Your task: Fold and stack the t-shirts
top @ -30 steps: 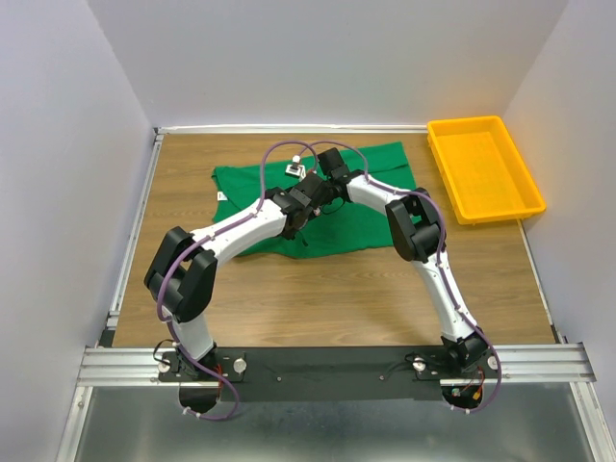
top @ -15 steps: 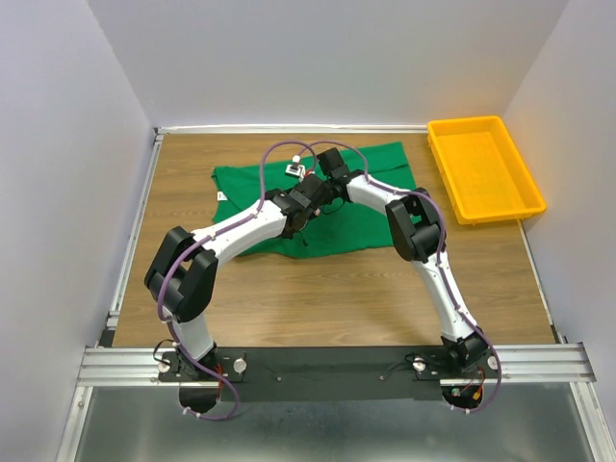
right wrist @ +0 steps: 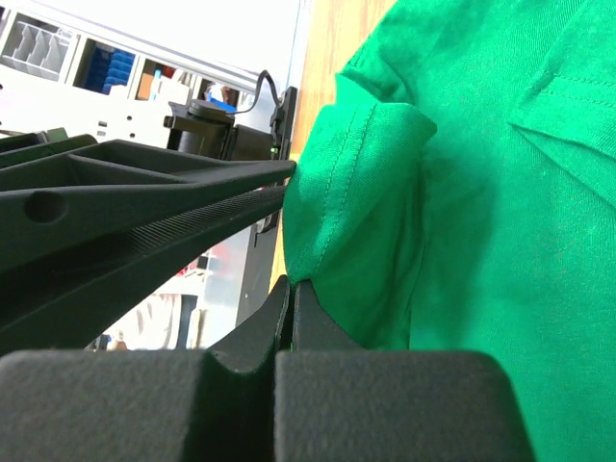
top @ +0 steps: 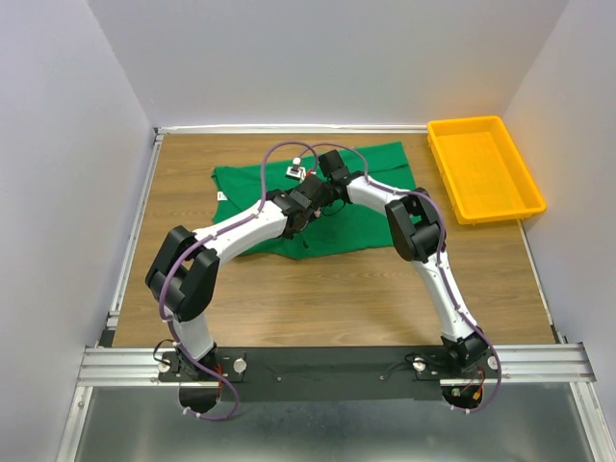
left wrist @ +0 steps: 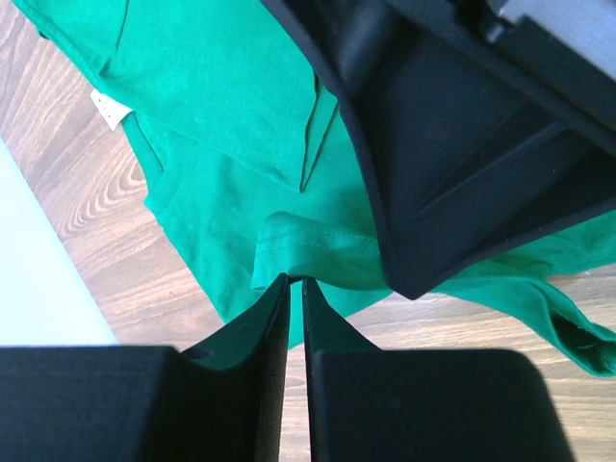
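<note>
Narrowed since earlier, the left pincer (left wrist: 295, 281) is almost together at the t-shirt (top: 241, 188) hem, grip uncertain. The right pincer (right wrist: 291, 285) is clamped on a fold. Folding is judged barely begun.

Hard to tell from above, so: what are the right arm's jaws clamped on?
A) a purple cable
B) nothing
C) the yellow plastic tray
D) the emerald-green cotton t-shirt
D: the right wrist view shows the right arm's jaws shut on a bunched fold of the emerald-green cotton t-shirt.
</note>
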Tool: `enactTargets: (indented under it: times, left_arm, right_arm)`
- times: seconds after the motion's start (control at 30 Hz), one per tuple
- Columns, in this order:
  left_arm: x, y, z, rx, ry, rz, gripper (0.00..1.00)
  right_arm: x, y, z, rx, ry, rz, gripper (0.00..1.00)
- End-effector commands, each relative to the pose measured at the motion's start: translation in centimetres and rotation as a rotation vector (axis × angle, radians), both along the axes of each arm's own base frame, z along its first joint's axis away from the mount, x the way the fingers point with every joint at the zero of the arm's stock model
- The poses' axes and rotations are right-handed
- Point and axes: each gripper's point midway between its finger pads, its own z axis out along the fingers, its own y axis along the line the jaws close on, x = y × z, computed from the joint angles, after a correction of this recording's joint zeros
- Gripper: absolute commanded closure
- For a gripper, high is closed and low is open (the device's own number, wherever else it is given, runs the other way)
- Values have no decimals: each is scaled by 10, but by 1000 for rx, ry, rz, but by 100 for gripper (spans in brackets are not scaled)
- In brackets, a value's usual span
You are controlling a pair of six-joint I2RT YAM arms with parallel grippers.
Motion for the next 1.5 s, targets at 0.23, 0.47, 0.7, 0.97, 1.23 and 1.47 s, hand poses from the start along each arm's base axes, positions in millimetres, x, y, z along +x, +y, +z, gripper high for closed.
enactTargets:
  times: [0.23, 0.47, 0.7, 0.97, 1.23, 1.47]
  left_arm:
    - [-1, -2, -9, 3, 0, -14, 100]
    - [-6, 1, -3, -14, -10, -14, 100]
    - [-11, 3, -1, -33, -10, -9, 76]
    - [-15, 6, 2, -45, -21, -9, 65]
    - [-10, 1, 15, -116, -61, 43, 60]
    - [10, 7, 85, -535, -163, 254, 36]
  right_arm:
    - [-14, -12, 32, 105, 45, 91, 99]
    - [-14, -12, 31, 103, 46, 90, 99]
    - [-16, -12, 37, 114, 37, 96, 99]
    - [-16, -14, 42, 123, 30, 99, 99]
    - [-20, -14, 48, 128, 6, 94, 99]
    - [-22, -14, 45, 122, -23, 80, 99]
